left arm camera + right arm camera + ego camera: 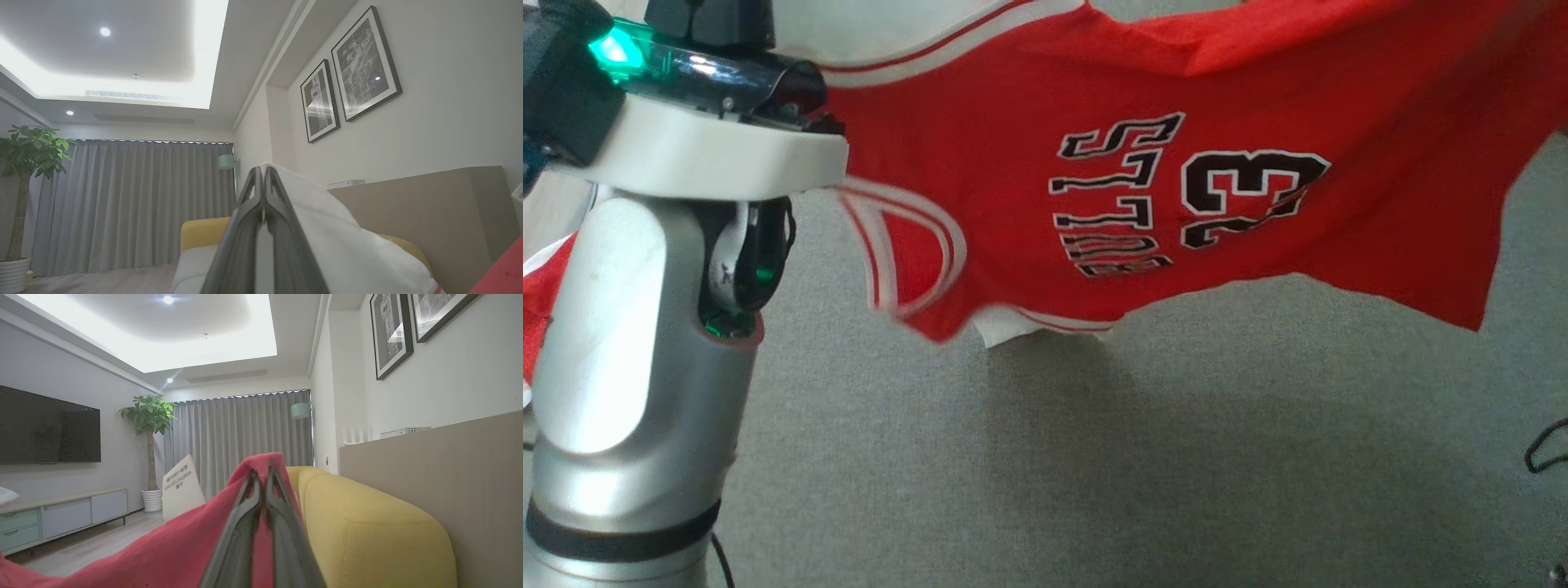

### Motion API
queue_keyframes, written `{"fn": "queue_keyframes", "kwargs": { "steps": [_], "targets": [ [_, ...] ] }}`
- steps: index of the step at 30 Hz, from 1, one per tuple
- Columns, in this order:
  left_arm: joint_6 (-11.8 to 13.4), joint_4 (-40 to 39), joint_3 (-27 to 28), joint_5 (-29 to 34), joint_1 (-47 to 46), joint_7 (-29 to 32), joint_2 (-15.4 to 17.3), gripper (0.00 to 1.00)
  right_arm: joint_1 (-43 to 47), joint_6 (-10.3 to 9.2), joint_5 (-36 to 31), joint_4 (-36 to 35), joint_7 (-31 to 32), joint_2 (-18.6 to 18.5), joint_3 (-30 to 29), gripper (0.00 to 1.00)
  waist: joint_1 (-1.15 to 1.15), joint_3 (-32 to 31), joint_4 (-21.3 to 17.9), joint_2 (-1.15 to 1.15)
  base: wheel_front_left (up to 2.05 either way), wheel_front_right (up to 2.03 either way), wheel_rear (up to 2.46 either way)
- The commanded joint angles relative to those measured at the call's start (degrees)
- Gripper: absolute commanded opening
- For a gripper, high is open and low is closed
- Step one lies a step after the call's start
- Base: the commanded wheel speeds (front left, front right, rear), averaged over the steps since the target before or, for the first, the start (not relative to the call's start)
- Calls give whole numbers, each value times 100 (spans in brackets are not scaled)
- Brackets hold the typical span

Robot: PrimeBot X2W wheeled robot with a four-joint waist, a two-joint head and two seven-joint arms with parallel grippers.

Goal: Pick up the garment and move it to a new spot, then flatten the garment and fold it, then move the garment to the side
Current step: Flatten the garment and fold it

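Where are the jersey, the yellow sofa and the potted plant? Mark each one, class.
jersey (980, 163), head view, red cloth left of the lettering.
yellow sofa (367, 535), right wrist view, its rounded yellow back.
potted plant (147, 412), right wrist view, its green leaves.

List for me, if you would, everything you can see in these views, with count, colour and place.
jersey: one, red with white trim and black lettering, hanging stretched above the grey surface
grey surface: one, grey, below the jersey
cable: one, black, right edge of the head view
sofa: one, yellow, right of the right wrist view
framed pictures: two, black frames, upper right of the left wrist view
curtain: one, grey, at the room's far end
potted plant: one, green in a white pot, beside the curtain
television: one, black, left of the right wrist view
left arm: one, silver-white, left of the head view
left gripper: one, dark, shut on the jersey's white trim
right gripper: one, dark, shut on the jersey's red cloth
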Motion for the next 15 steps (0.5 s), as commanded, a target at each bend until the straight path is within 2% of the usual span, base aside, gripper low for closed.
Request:
{"fn": "queue_keyframes", "kwargs": {
  "steps": [1,8,15],
  "targets": [
    [29,-143,207,-6,-353,49,170,0,-300,-5,62,-130,53,-29,116,0,0,-1,14,0,0,0,0],
    [-71,236,169,-137,-595,-26,88,0,-652,-5,195,185,75,102,111,0,0,154,67,0,0,0,0],
    [-310,1305,152,-191,-1489,-312,-48,0,-1552,-5,299,1129,-156,301,247,0,0,537,52,0,0,0,0]
  ]
}}
